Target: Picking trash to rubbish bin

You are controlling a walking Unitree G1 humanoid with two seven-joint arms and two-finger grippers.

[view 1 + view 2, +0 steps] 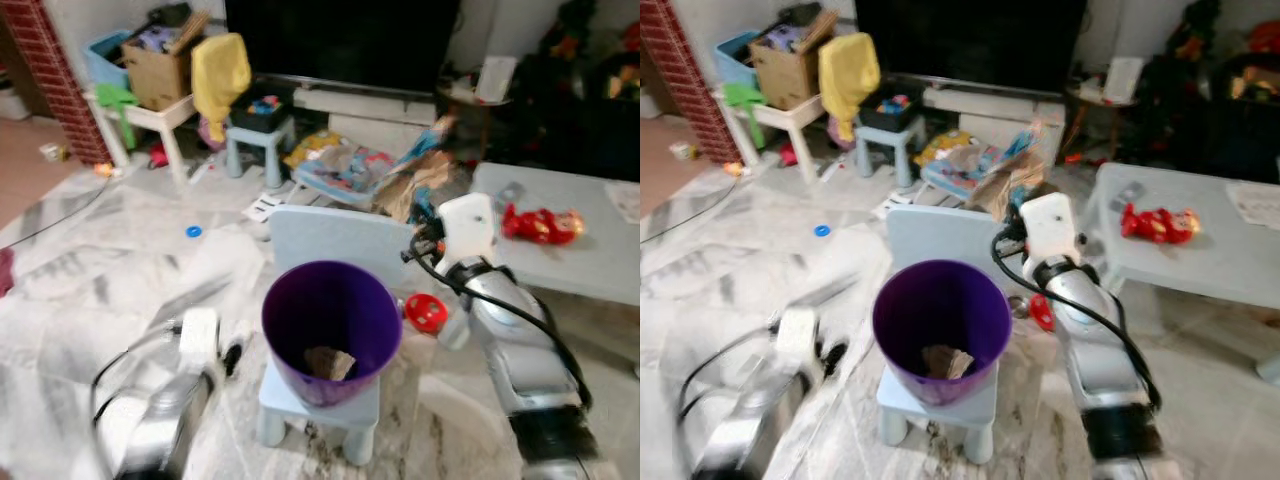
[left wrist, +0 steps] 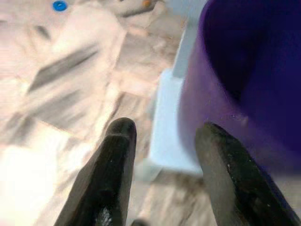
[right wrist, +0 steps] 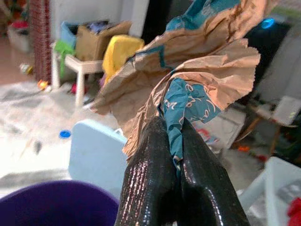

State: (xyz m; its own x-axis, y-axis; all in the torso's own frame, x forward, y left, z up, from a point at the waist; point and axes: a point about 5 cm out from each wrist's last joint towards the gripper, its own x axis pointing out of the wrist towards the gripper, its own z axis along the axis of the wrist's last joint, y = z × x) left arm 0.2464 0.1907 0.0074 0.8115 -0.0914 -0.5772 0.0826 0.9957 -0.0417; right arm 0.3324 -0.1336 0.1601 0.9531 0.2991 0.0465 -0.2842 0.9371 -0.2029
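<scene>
A purple bin (image 1: 330,310) stands on a small light-blue chair (image 1: 325,238). One crumpled brown scrap (image 1: 328,362) lies at its bottom. My right gripper (image 3: 176,141) is shut on a crumpled brown and teal paper wrapper (image 3: 207,80), held up just beyond the bin's right rim; from the head the wrapper (image 1: 418,182) sticks up past the white wrist. My left gripper (image 2: 162,129) is open and empty, low beside the bin's left wall, its black fingers (image 1: 232,355) well above the floor.
A low grey table (image 1: 590,255) with a red toy (image 1: 540,225) stands at the right. A red round object (image 1: 427,313) lies on the floor by the chair. Boxes, a small stool and a TV stand crowd the back. A blue cap (image 1: 193,231) lies on the marble floor.
</scene>
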